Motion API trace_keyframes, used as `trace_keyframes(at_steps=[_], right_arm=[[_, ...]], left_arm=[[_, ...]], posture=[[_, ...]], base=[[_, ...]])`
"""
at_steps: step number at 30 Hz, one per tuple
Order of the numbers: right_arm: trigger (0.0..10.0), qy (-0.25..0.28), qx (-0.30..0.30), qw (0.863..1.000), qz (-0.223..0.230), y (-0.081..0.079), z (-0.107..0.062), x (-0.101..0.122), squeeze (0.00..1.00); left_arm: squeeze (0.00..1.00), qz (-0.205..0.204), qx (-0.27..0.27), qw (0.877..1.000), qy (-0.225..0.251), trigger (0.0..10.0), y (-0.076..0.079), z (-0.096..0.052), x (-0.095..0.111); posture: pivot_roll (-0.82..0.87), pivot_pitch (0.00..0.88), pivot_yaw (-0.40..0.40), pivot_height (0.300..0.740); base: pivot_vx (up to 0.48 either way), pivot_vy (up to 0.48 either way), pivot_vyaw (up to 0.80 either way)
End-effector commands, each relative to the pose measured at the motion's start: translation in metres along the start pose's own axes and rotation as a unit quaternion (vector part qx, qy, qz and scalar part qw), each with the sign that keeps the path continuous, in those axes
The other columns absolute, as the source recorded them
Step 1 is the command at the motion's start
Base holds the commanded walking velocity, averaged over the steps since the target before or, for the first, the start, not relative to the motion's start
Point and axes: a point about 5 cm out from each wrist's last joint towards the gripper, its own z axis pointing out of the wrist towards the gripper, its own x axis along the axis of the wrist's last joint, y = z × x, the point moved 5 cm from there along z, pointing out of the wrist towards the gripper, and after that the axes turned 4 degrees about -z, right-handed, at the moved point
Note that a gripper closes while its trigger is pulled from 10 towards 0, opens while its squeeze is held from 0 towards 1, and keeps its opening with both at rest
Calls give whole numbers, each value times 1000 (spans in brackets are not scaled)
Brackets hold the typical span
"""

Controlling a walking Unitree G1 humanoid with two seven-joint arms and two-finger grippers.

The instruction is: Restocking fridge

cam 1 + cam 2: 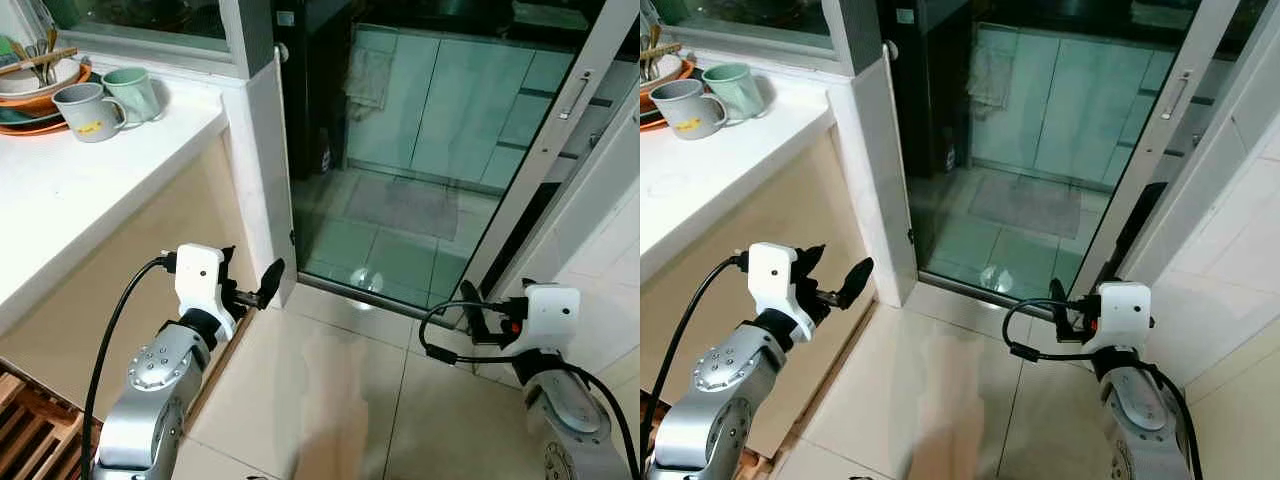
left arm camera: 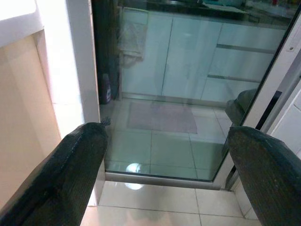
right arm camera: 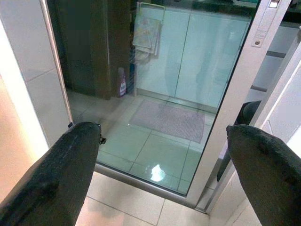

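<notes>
I face a glass sliding door (image 1: 420, 150) with a silver frame and latch (image 1: 575, 95). Behind the glass are pale green kitchen cabinets (image 3: 188, 47). My left gripper (image 1: 250, 280) is held low beside the white pillar (image 1: 262, 170) at the counter's end. It is open, and nothing lies between its black fingers (image 2: 75, 174). My right gripper (image 1: 480, 315) hovers near the foot of the door frame, also open and empty, its fingers (image 3: 70, 174) spread wide.
A white counter (image 1: 90, 180) on my left carries two mugs (image 1: 90, 110) and stacked bowls (image 1: 35, 85). Beyond the glass lie a grey mat (image 1: 405, 205), a small bottle (image 3: 122, 81) and a hanging cloth (image 1: 368, 78). Beige floor tiles (image 1: 330, 400) stretch ahead. A wooden rack (image 1: 30, 430) sits low left.
</notes>
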Motion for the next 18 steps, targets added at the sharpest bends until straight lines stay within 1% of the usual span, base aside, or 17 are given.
trace_keyframes(at_steps=[1, 11, 14, 16, 18], right_arm=[[10000, 5, -8, 1000, -2, 4, 3, 4, 0], [10000, 5, -6, 1000, -3, 2, 4, 3, 0], [10000, 8, -3, 1000, -2, 0, 7, 5, 0], [10000, 12, -4, 1000, 1, -1, 9, 8, 0], [10000, 10, -2, 1000, 3, -1, 8, 8, 0]], left_arm=[[0, 1, 2, 1000, -5, 10000, -2, 5, 1], [0, 4, 1, 1000, -2, 10000, -2, 8, 4], [0, 8, 3, 1000, -2, 10000, -4, 9, 5], [0, 11, 4, 1000, 0, 10000, -6, 9, 8], [0, 13, 5, 1000, 0, 10000, -6, 7, 9]], posture=[[-163, 0, 63, 740], [-163, 0, 64, 740], [-156, 0, 64, 740], [-138, 0, 53, 740], [-127, 0, 42, 740]], base=[[0, 0, 0], [0, 0, 0], [0, 0, 0], [0, 0, 0], [0, 0, 0]])
